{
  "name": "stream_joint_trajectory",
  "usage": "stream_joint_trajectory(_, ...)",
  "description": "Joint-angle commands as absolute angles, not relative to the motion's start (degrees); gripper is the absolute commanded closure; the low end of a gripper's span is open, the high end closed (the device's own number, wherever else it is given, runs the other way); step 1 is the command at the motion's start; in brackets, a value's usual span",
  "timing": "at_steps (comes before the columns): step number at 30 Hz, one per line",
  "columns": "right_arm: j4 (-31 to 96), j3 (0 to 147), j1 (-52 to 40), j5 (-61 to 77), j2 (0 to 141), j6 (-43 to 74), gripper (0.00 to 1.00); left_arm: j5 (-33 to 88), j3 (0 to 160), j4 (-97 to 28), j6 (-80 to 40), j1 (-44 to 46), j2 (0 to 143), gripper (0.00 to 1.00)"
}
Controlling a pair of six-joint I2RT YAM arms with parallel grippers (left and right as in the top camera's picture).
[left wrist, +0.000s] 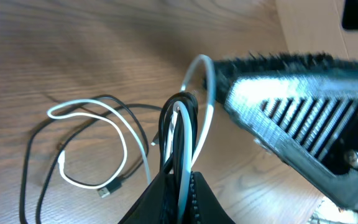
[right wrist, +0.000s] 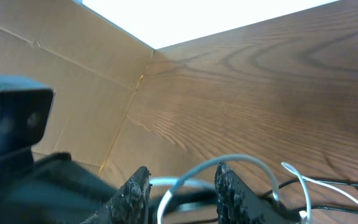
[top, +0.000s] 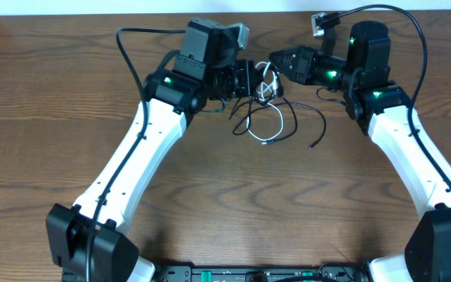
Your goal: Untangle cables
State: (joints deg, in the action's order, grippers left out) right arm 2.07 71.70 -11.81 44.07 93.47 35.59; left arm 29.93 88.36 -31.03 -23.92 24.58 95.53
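Broad brown bench [top: 225, 204] with flowing wood grain, walled at the left edge by plain creased cardboard [right wrist: 73, 68]. At back centre, left gripper [left wrist: 179, 196] clamped on raised loops of the cables [top: 268, 117], thin glossy black cable [left wrist: 27, 162] and white cable [left wrist: 89, 106] pinched together. Just beside it, right gripper [right wrist: 182, 177] parted, ribbed black fingers [right wrist: 229, 186] straddling a white arch. Remaining cord slack on the bench in overlapping loops, small plug ends [left wrist: 104, 191] lying loose.

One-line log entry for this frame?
task: untangle | left gripper: shut on cables | right gripper: open, straddling white cable | loose ends: on table
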Motion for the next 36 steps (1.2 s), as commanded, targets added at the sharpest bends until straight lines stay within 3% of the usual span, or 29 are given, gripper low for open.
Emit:
stream_joint_trajectory(1,1.9,71.9,-12.1,43.0,93.4,36.2,0.69,31.1,88.3,-30.7,-23.1,26.2,95.5,0.93)
stream_joint_trajectory(29,6.2,71.9,-13.3,41.8,94.4,36.3,0.71,30.5,88.3,-30.8,-22.7,26.9,95.5,0.93)
stream_joint_trajectory(33,6.1,71.9,-14.1,39.5,95.5,36.4,0.78,30.5,88.3,-30.8,-22.7,26.9,95.5,0.92)
stream_joint_trajectory(36,6.0,71.9,-13.9,38.4,96.1,36.4,0.91,30.4,88.3,-30.8,-22.7,26.9,95.5,0.93)
